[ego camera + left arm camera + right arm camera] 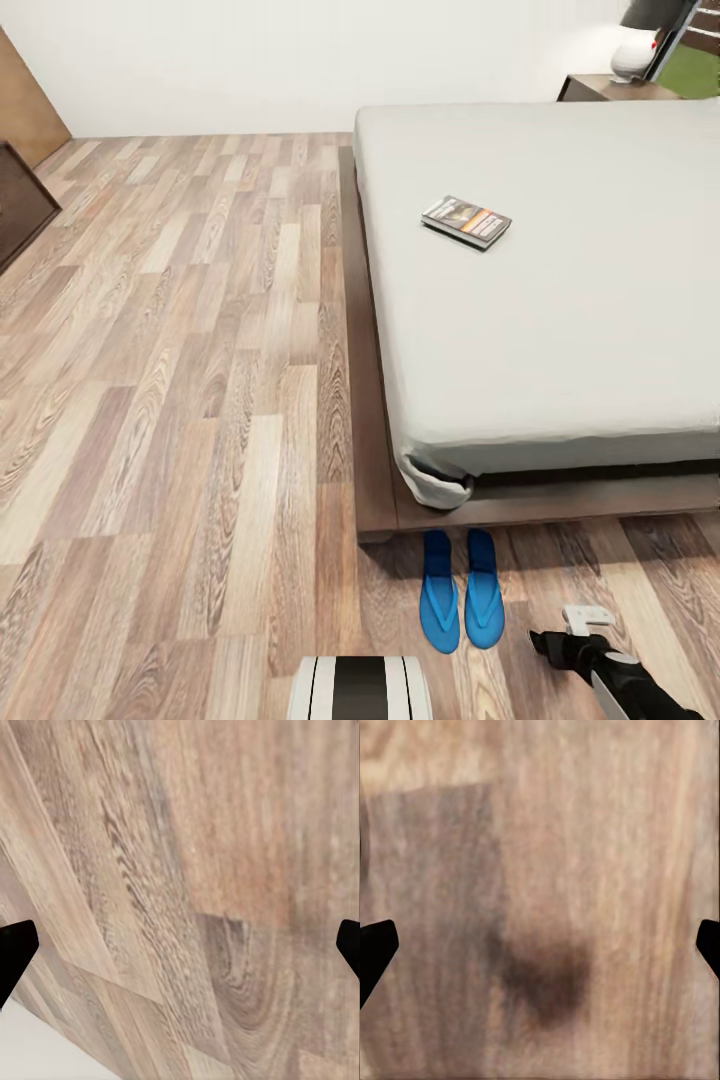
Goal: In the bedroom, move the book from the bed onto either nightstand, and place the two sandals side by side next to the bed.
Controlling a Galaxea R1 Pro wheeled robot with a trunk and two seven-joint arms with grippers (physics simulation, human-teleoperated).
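Observation:
The book [466, 221] lies flat on the light-grey mattress of the bed [560, 330], toward its left side. Two blue sandals [438, 592] [484, 590] lie side by side on the plank floor just off the bed's near corner, their ends tucked under the frame. My right arm [610, 672] hangs low to the right of the sandals, apart from them. In the right wrist view the right gripper [540, 945] is open over bare floor with a dark shadow. The left gripper [180, 945] is open over wood planks. A nightstand [600, 88] stands past the bed's far corner.
A white lamp [635, 55] sits on the nightstand. A dark cabinet [20, 200] and a wooden panel [25, 100] stand at the far left. Wide plank floor [200, 400] stretches left of the bed. My own base [360, 688] shows at the lower edge.

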